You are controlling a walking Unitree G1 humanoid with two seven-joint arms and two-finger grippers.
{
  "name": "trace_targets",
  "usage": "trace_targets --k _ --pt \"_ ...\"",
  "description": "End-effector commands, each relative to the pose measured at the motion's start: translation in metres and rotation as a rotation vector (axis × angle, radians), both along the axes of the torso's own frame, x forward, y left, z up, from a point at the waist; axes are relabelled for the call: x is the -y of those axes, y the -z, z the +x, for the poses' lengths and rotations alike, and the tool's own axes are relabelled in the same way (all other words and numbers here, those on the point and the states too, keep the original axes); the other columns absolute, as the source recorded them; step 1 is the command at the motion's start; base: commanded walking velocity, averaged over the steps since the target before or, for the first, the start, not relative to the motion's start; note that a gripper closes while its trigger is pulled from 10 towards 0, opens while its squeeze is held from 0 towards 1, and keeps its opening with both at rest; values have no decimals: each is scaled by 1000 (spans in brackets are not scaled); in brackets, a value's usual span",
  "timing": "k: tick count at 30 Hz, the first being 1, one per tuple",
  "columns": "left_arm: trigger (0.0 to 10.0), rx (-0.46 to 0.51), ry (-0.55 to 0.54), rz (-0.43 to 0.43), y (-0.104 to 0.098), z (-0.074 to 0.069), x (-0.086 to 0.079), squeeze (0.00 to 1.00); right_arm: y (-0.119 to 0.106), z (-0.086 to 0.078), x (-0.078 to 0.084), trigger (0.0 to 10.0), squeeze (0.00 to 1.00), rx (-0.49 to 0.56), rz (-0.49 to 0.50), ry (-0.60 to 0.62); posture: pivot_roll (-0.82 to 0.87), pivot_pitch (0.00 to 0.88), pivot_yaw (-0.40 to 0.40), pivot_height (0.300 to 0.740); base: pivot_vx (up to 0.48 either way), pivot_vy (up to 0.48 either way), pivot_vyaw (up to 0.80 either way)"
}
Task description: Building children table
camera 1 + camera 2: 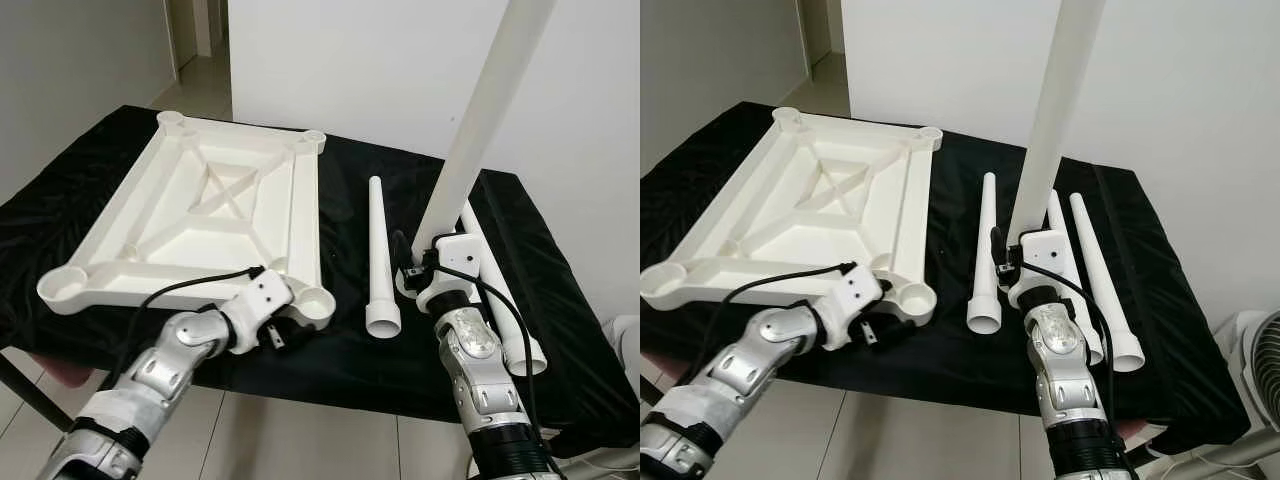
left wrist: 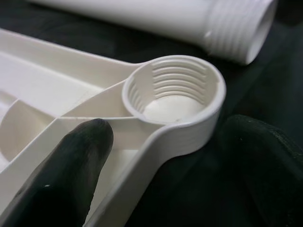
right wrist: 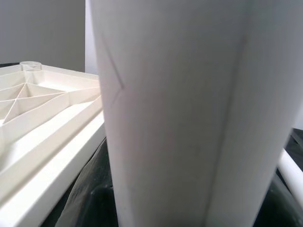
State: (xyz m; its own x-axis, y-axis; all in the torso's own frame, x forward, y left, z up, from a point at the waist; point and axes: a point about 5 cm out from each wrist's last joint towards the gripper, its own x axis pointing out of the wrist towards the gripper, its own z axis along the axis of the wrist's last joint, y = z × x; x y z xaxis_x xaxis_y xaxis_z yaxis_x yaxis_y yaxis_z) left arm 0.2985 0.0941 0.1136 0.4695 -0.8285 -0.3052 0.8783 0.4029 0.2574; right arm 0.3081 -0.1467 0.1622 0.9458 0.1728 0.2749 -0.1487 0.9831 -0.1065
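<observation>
Your right gripper (image 1: 1012, 262) clasps 1 white leg (image 1: 1055, 110) upright; your left gripper (image 1: 285, 328) is open around the tabletop's (image 1: 200, 200) threaded corner socket (image 2: 173, 90), 1 fingertip (image 2: 90, 137) beside it.

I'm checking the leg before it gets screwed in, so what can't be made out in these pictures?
- Raised leg: top cut off by the upper edge of both eye views.
- Its threaded end: hidden behind the right gripper; the right wrist view is too close.
- Third lying leg: partly hidden behind the right gripper.
</observation>
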Motion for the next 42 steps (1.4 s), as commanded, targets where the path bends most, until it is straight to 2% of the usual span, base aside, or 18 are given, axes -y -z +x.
trace_targets --k 1,2,3,10,12,15,17,18,20,21,25,26,29,32,34,38,39,42 --pt "10000 -57 210 -1 -2 -12 15 0 -6 0 4 10000 0 19 8 17 -31 0 -66 740 0 0 0" --pt "10000 -57 210 -1 -2 -12 15 0 -6 0 4 10000 0 19 8 17 -31 0 -66 740 0 0 0" --pt "10000 -65 228 -32 -3 -16 27 0 -6 0 5 10000 0 18 14 24 -35 0 -60 740 0 0 0" --pt "10000 -81 269 -86 -2 -29 53 0 -5 0 4 10000 0 13 24 28 -32 2 -63 740 0 0 0" --pt "10000 -84 268 -94 -2 -30 55 0 -5 0 4 10000 0 12 24 26 -32 2 -63 740 0 0 0" --pt "10000 -46 202 -172 -12 -26 59 0 -3 0 -1 10000 0 -5 31 -10 -33 0 -63 740 0 0 0" --pt "10000 -46 202 -172 -12 -26 59 0 -3 0 -1 10000 0 -5 31 -10 -33 0 -63 740 0 0 0" --pt "10000 -10 85 -259 -29 -13 53 0 -1 -1 -9 10000 0 -26 47 -68 -25 0 -66 740 0 0 0" --pt "10000 10 31 -296 -37 -7 48 0 0 -1 -14 10000 0 -35 51 -98 -25 0 -66 740 0 0 0" --pt "10000 21 -52 -354 -50 1 40 0 2 -1 -22 10000 0 -43 31 -132 -20 0 -68 740 0 0 0" --pt "10000 33 -108 -386 -58 4 32 0 4 -1 -30 10000 0 -51 14 -185 -9 0 -77 740 0 0 0" --pt "10000 69 -190 -397 -65 7 20 0 5 0 -42 10000 0 -50 1 -238 0 0 -85 740 0 0 0" --pt "10000 102 -259 -400 -67 10 11 0 5 1 -48 10000 0 -47 -8 -270 4 0 -89 740 0 0 0" --pt "10000 77 -281 -413 -66 9 4 0 5 4 -52 10000 0 -51 0 -291 19 0 -100 740 0 0 0" --pt "10000 82 -354 -376 -60 5 -13 0 4 9 -56 10000 0 -50 19 -315 28 1 -107 740 0 0 0" --pt "10000 83 -368 -369 -59 4 -16 0 4 10 -56 10000 0 -50 22 -318 30 2 -109 740 0 0 0" --pt "10000 69 -402 -328 -53 -1 -29 0 7 14 -59 10000 0 -72 31 -332 60 6 -134 740 0 0 0" --pt "10000 55 -422 -298 -49 -5 -37 0 9 16 -60 10000 0 -88 45 -344 64 7 -140 740 0 0 0"
